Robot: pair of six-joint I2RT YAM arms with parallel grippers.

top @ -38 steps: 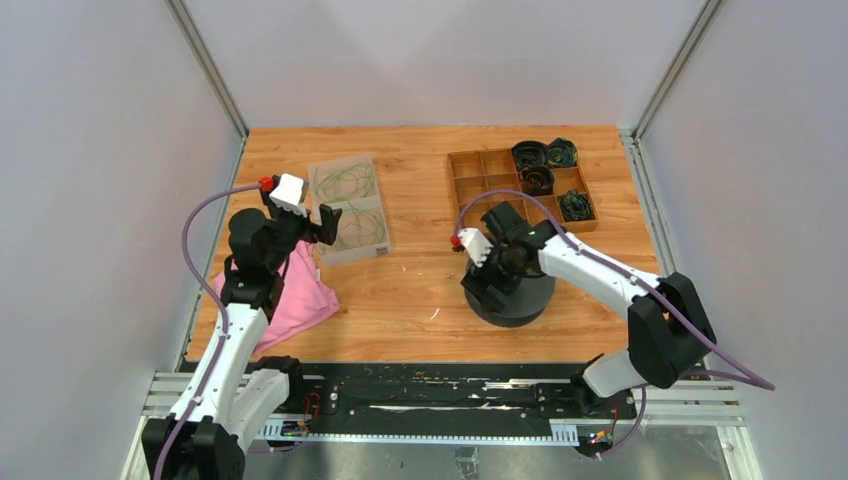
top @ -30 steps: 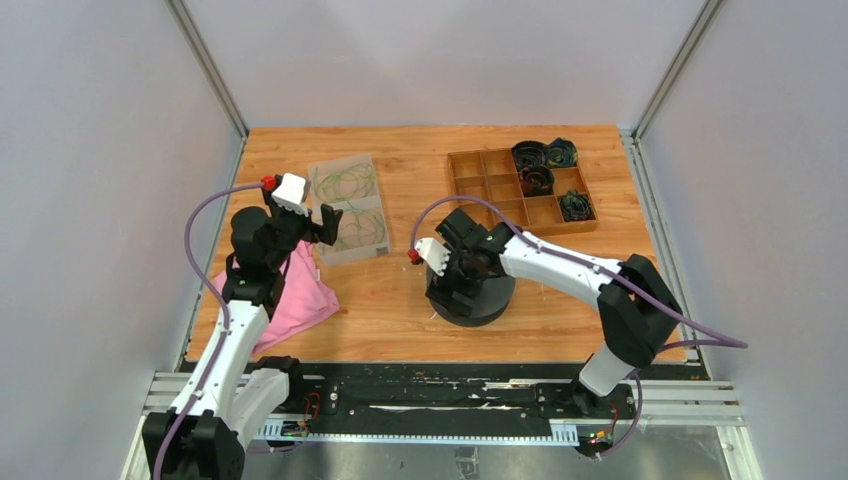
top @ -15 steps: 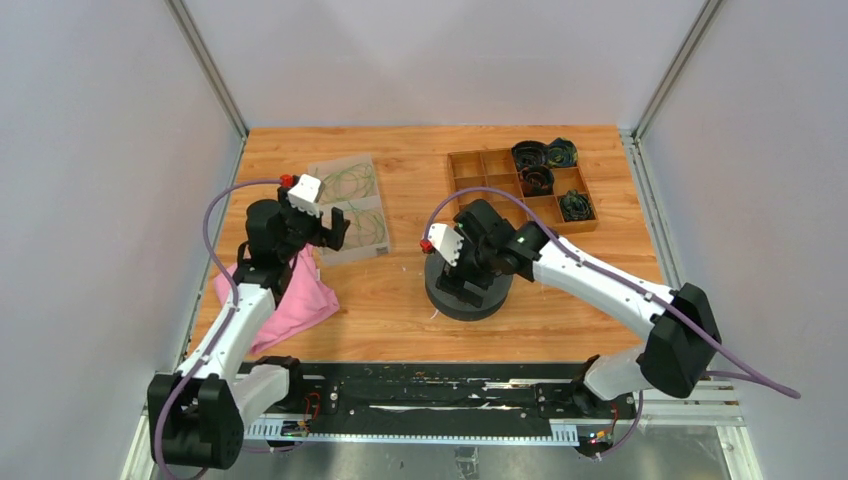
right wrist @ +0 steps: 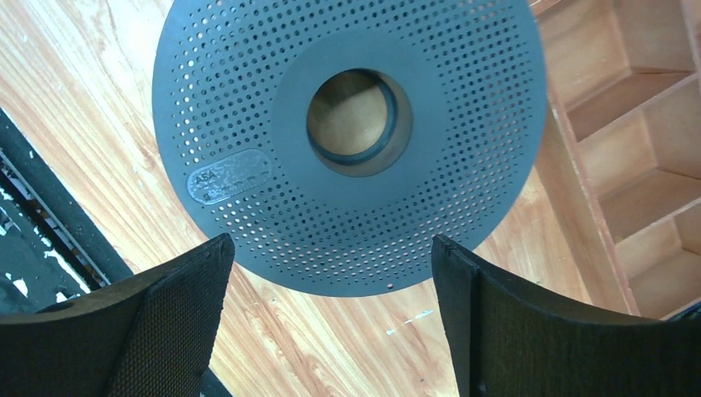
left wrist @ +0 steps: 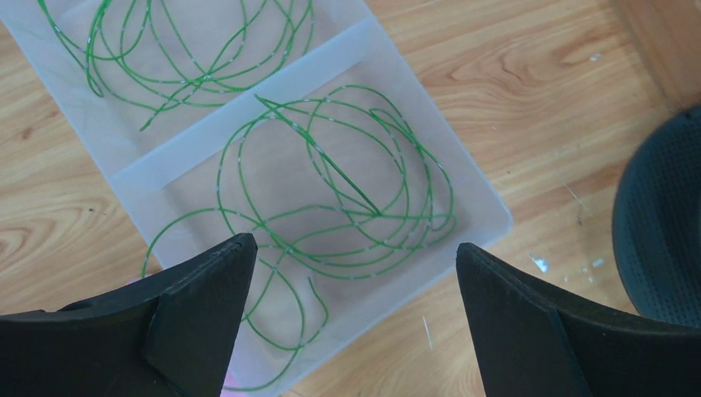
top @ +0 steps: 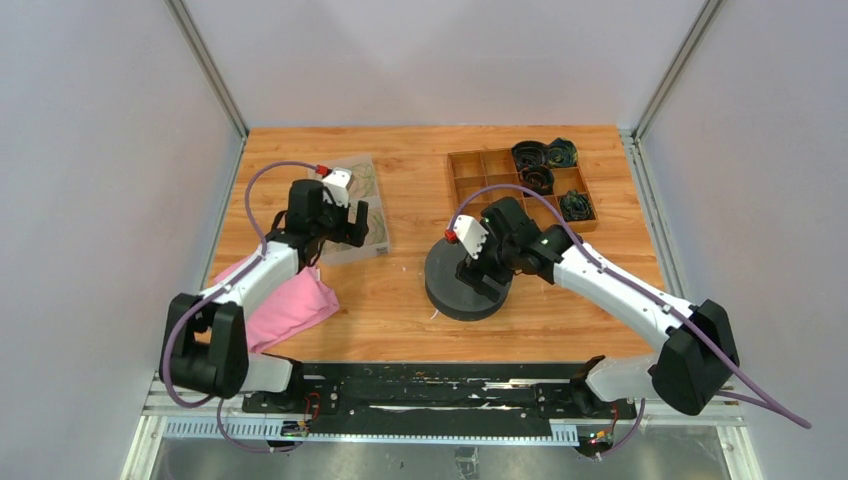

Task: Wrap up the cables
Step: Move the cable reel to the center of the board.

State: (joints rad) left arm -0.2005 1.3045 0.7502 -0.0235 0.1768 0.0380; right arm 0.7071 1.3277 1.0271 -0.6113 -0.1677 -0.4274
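Currently left gripper point(left wrist: 351, 248) spread above cables point(left wrist: 331, 168), right gripper point(right wrist: 331, 240) spread above spool point(right wrist: 347, 207). Risk: tangled loops snag together, dragging the tray point(left wrist: 479, 211).

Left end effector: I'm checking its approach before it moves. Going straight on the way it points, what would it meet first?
Probably the green cables lying in the nearer compartment of the clear tray, centred ahead of the open left end effector; the depth is unclear.
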